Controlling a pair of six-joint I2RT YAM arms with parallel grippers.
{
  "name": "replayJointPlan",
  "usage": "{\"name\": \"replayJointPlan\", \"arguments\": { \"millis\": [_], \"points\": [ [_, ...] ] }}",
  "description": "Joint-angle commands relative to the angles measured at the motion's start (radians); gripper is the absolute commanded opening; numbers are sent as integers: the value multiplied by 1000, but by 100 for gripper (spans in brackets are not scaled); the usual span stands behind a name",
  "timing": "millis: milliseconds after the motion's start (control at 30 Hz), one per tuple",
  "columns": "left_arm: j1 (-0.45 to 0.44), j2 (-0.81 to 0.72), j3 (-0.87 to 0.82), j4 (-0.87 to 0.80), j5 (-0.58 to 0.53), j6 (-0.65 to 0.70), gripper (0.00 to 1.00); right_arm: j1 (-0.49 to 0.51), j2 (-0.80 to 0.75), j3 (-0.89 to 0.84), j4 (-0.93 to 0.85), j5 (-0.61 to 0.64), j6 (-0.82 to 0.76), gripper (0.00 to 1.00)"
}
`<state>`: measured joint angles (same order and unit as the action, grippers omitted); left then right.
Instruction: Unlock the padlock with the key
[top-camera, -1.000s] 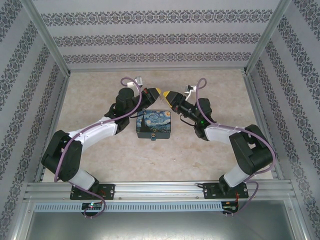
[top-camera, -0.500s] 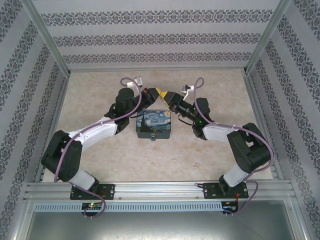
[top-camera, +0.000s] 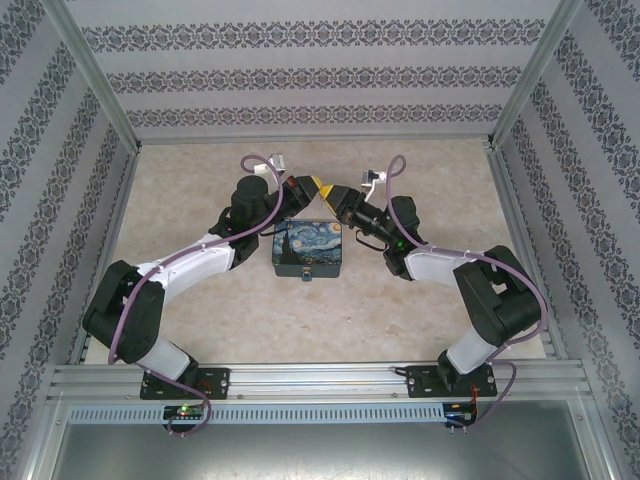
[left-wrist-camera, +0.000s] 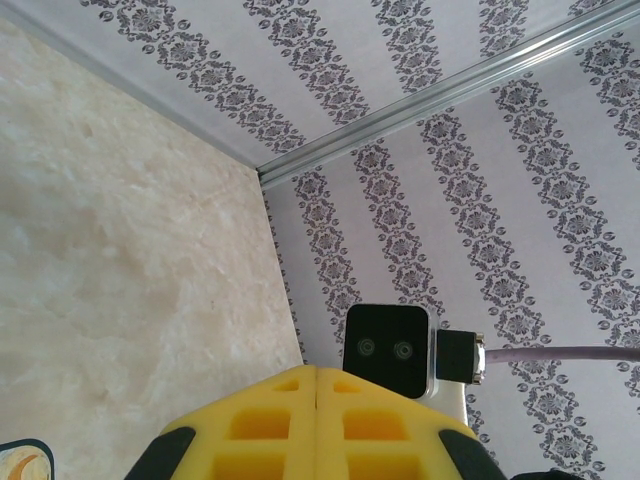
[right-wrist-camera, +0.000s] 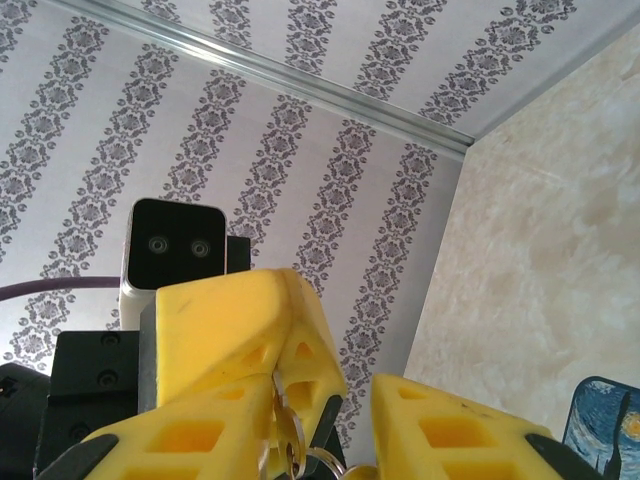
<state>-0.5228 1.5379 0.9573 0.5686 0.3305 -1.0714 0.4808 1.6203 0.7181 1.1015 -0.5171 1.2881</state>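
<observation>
When I look from above: left gripper (top-camera: 319, 185) and right gripper (top-camera: 339, 191) meet just behind the tin (top-camera: 308, 250); the padlock (top-camera: 307, 272) sits at the tin's near face.
Left wrist: my left fingers (left-wrist-camera: 260, 425) are pressed together.
Right wrist: right fingers (right-wrist-camera: 450, 430) stand apart around the key (right-wrist-camera: 284, 430), which the left gripper pinches behind the tin.
Key: I judge it light, stiff and slippery; best taken on its flat sides.

— What do the flat papered walls (top-camera: 300, 70) look like?
— Pale grey and white stripes, with bands of dark damask motifs.
— And the smooth stone-look tabletop (top-camera: 200, 190)?
— Beige, mottled with cream. The small rectangular painted tin (top-camera: 308, 250) is deep blue with yellow swirls.
— Anything else?
— The ribbed foam fingers (left-wrist-camera: 250, 430) are bright yellow, the slim metal key (right-wrist-camera: 290, 445) is silvery, and the thin round cable (left-wrist-camera: 560, 352) is greyish mauve.
</observation>
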Motion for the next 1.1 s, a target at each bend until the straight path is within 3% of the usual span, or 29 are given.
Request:
{"name": "replayJointPlan", "arguments": {
  "millis": [0, 400, 700, 1067],
  "points": [
    [-8, -29, 0, 31, -14, -2, 0, 10, 6, 6, 46, -25, -1, 33],
    [-9, -38, -5, 28, -23, 1, 0, 6, 2, -11, 49, -17, -1, 26],
    [-9, -44, -16, 26, -29, 2, 0, -11, -6, -25, 49, -18, 6, 0],
    [-9, -51, -34, 36, -35, -11, 0, -25, -4, -26, 57, -9, 21, 0]
  ]
}}
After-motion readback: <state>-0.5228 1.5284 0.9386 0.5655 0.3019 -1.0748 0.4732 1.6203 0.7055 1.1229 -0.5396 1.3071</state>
